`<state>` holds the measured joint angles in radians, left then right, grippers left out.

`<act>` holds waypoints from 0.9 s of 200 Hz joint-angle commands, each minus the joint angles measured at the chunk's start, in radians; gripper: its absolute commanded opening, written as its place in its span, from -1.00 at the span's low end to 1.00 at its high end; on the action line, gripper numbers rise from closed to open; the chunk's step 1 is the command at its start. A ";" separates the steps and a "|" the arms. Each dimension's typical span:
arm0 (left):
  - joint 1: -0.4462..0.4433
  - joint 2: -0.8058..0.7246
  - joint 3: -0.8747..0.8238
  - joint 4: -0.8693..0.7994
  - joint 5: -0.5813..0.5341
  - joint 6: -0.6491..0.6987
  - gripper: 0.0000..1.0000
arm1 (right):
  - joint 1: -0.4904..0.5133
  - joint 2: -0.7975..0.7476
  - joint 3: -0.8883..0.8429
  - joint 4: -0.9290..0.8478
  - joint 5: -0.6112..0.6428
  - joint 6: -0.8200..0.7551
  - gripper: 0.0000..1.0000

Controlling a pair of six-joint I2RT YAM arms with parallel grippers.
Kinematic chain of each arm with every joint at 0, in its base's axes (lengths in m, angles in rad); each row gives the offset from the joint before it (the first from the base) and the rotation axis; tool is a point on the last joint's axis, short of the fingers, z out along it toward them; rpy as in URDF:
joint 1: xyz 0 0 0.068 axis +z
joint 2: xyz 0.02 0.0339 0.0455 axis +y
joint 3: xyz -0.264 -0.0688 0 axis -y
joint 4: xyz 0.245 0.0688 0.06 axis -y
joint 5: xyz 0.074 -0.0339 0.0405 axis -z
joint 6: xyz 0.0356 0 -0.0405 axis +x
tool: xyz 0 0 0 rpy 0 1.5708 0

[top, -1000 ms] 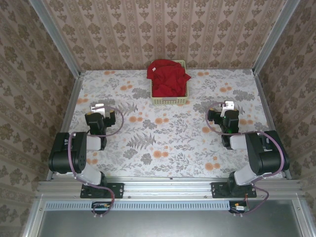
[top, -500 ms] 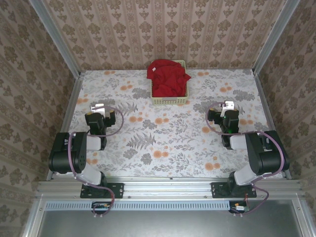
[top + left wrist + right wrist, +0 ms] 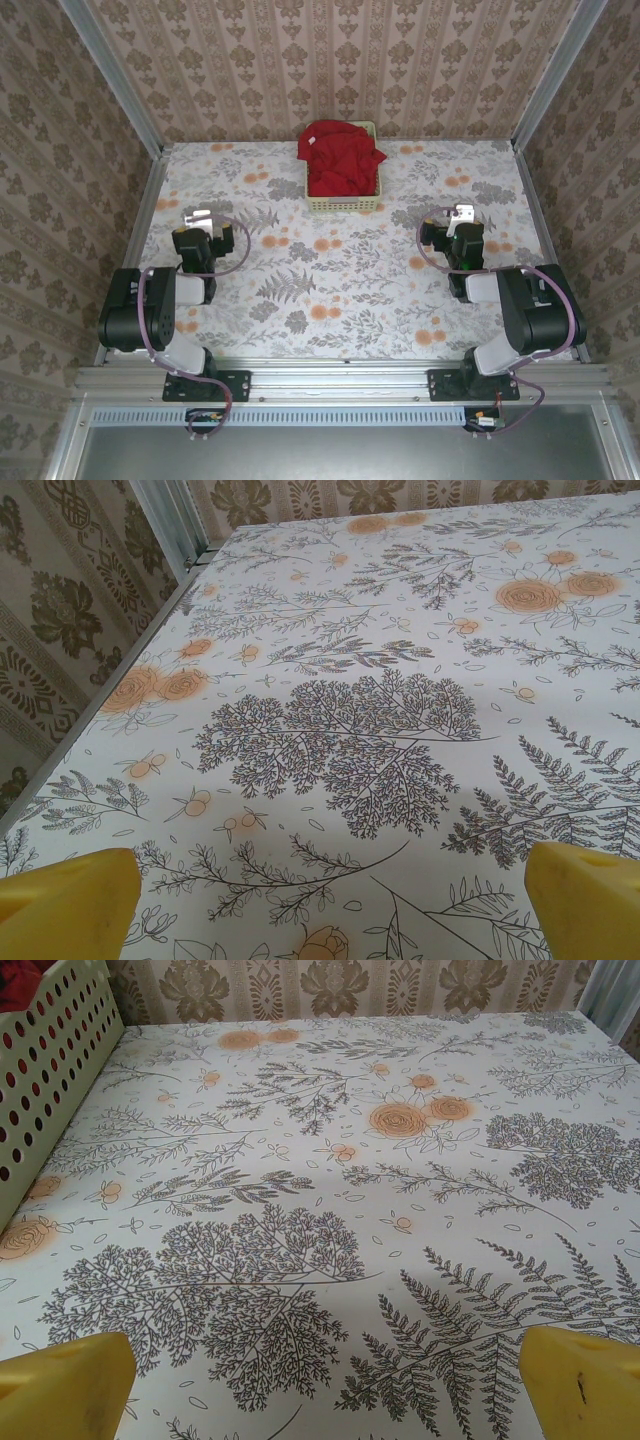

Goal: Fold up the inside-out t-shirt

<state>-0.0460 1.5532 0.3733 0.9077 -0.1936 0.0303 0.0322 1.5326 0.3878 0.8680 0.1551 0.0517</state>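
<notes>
In the top external view, the inside-out t-shirt [image 3: 340, 158] is seen bunched in a red heap inside the pale perforated basket [image 3: 343, 204], which stands at the far middle of the floral table [image 3: 330, 275]. Some cloth spills over the basket's far-left rim. The left gripper [image 3: 200, 217] and the right gripper [image 3: 462, 213] are each held low on their own side of the table, well apart from the basket.

In the left wrist view, the yellow fingertips [image 3: 70, 900] are spread wide. Only bare tabletop lies between them, and nothing is gripped.

In the right wrist view, the fingertips [image 3: 585, 1380] are likewise spread wide and empty. The basket's wall is seen at the left edge, with a scrap of red cloth above it.

No part of the task is judged done. The shirt has yet to be taken out, laid flat and folded.
</notes>
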 commanded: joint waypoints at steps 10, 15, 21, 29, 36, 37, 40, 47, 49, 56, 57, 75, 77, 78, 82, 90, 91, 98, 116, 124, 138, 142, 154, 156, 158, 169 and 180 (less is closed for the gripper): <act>0.002 -0.011 0.011 0.002 0.019 0.004 1.00 | -0.003 -0.001 0.010 0.008 -0.014 -0.004 1.00; 0.002 -0.017 0.012 -0.004 0.027 0.006 1.00 | -0.003 -0.003 0.009 0.009 -0.014 -0.004 1.00; 0.003 -0.029 0.012 -0.015 0.043 0.011 0.99 | -0.003 -0.003 0.008 0.011 -0.014 -0.004 1.00; -0.001 -0.053 0.007 -0.027 0.059 0.021 1.00 | -0.003 -0.006 0.006 0.013 -0.017 -0.007 1.00; -0.009 -0.079 0.002 -0.041 0.059 0.031 1.00 | -0.001 -0.016 0.004 0.008 -0.016 -0.007 1.00; -0.011 -0.083 0.002 -0.044 0.057 0.032 1.00 | -0.001 -0.019 0.003 0.005 -0.016 -0.007 1.00; -0.016 -0.094 0.000 -0.052 0.053 0.037 1.00 | -0.002 -0.029 0.000 0.002 -0.014 -0.007 1.00; -0.033 -0.129 0.001 -0.083 0.029 0.046 1.00 | -0.001 -0.058 -0.008 -0.004 -0.009 -0.006 1.00; -0.038 -0.139 0.002 -0.098 0.021 0.047 1.00 | 0.000 -0.066 -0.010 -0.009 -0.006 -0.007 1.00; -0.059 -0.182 0.010 -0.156 -0.011 0.053 1.00 | 0.002 -0.106 -0.016 -0.032 0.008 -0.006 1.00; -0.062 -0.188 0.011 -0.166 -0.015 0.053 1.00 | 0.003 -0.112 -0.017 -0.037 0.010 -0.006 1.00; -0.125 -0.324 0.051 -0.350 -0.077 0.060 1.00 | 0.009 -0.271 -0.016 -0.160 0.016 -0.001 1.00; -0.132 -0.338 0.055 -0.369 -0.081 0.060 1.00 | 0.011 -0.288 -0.012 -0.178 0.015 -0.001 1.00; -0.137 -0.347 0.057 -0.378 -0.083 0.059 1.00 | 0.011 -0.296 -0.010 -0.186 0.013 -0.001 1.00; -0.147 -0.379 0.066 -0.413 -0.092 0.054 1.00 | 0.012 -0.332 0.000 -0.230 0.012 -0.001 1.00; -0.168 -0.439 0.084 -0.490 -0.103 0.022 1.00 | 0.015 -0.400 0.029 -0.335 0.011 0.005 1.00; -0.170 -0.446 0.087 -0.499 -0.104 0.017 1.00 | 0.015 -0.409 0.033 -0.348 0.011 0.007 1.00; -0.179 -0.498 0.106 -0.564 -0.105 -0.036 1.00 | 0.015 -0.459 0.063 -0.444 0.007 0.022 1.00; -0.184 -0.595 0.155 -0.713 -0.073 -0.217 0.99 | 0.017 -0.574 0.121 -0.635 -0.037 0.064 1.00; -0.184 -0.628 0.183 -0.799 -0.062 -0.286 1.00 | 0.017 -0.621 0.142 -0.706 -0.049 0.102 1.00; -0.184 -0.666 0.223 -0.931 -0.073 -0.403 1.00 | 0.015 -0.693 0.173 -0.820 -0.027 0.226 1.00; -0.184 -0.677 0.232 -0.974 -0.082 -0.434 1.00 | 0.015 -0.709 0.177 -0.847 -0.025 0.255 1.00; -0.180 -0.711 0.262 -1.117 -0.116 -0.534 1.00 | 0.014 -0.754 0.186 -0.931 -0.013 0.372 1.00; -0.178 -0.719 0.265 -1.129 -0.114 -0.539 1.00 | 0.014 -0.761 0.187 -0.955 -0.008 0.411 1.00; -0.176 -0.725 0.266 -1.140 -0.110 -0.541 1.00 | 0.014 -0.767 0.187 -0.972 -0.005 0.430 1.00; -0.161 -0.769 0.253 -1.158 -0.070 -0.534 1.00 | 0.006 -0.798 0.153 -0.954 -0.035 0.507 1.00; -0.145 -0.824 0.218 -1.164 -0.067 -0.605 1.00 | -0.004 -0.818 0.105 -0.891 -0.102 0.527 1.00</act>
<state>-0.2192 0.8173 0.6147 -0.0490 -0.2653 -0.3820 0.0418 0.7502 0.5514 0.0780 0.1364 0.3740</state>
